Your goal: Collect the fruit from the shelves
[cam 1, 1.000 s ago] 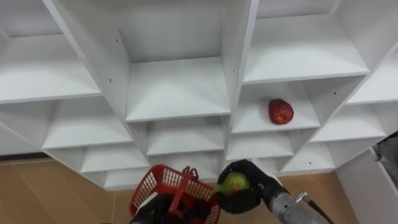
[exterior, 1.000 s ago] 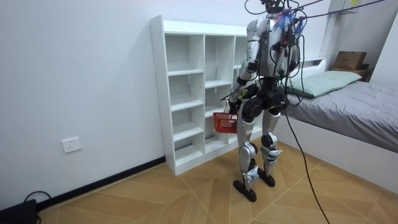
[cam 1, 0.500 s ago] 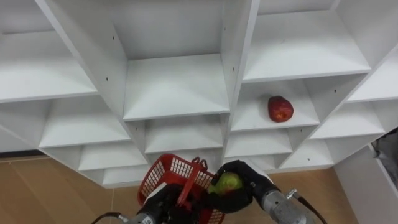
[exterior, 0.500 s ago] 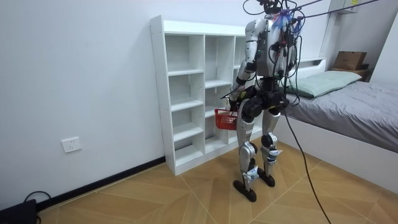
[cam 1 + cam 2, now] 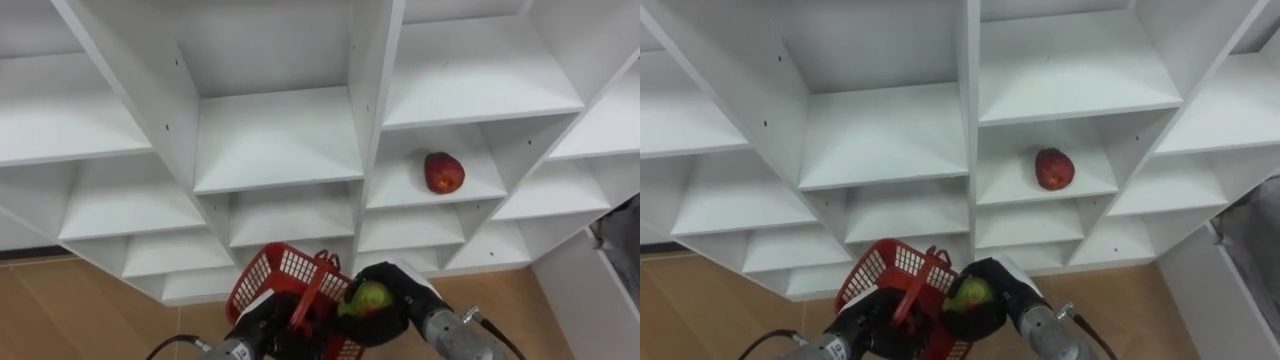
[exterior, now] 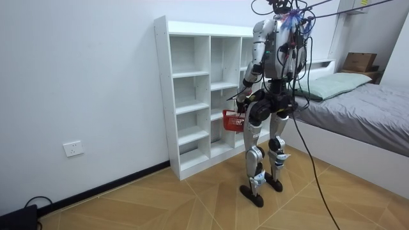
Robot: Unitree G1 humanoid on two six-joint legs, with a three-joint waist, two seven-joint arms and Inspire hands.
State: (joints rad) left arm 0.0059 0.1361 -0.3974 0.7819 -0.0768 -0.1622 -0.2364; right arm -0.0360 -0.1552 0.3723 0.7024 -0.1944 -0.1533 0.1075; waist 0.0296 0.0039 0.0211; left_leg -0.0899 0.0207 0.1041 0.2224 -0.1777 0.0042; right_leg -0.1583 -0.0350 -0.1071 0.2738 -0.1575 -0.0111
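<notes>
My right hand (image 5: 392,305) (image 5: 992,292) is shut on a green fruit (image 5: 366,297) (image 5: 968,293) and holds it over the right rim of a red basket (image 5: 280,278) (image 5: 883,266). My left hand (image 5: 268,325) (image 5: 872,319) grips the basket's red handle (image 5: 306,292) from below. A red fruit (image 5: 443,172) (image 5: 1054,168) lies on a shelf of the white closet (image 5: 275,140) (image 5: 885,135), in the second column from the right, well above my hands. In the room view I stand facing the closet (image 6: 198,89) with the basket (image 6: 234,119) held in front of me.
The closet's other compartments are bare. Wooden floor (image 5: 70,310) shows below the lowest shelf. A white side panel (image 5: 590,300) runs down the right edge. In the room view a bed (image 6: 364,115) stands behind me at the room view's right.
The basket has risen and moved right, toward the green fruit. My right hand has kept the fruit near the basket's rim. The camera has shifted slightly.
</notes>
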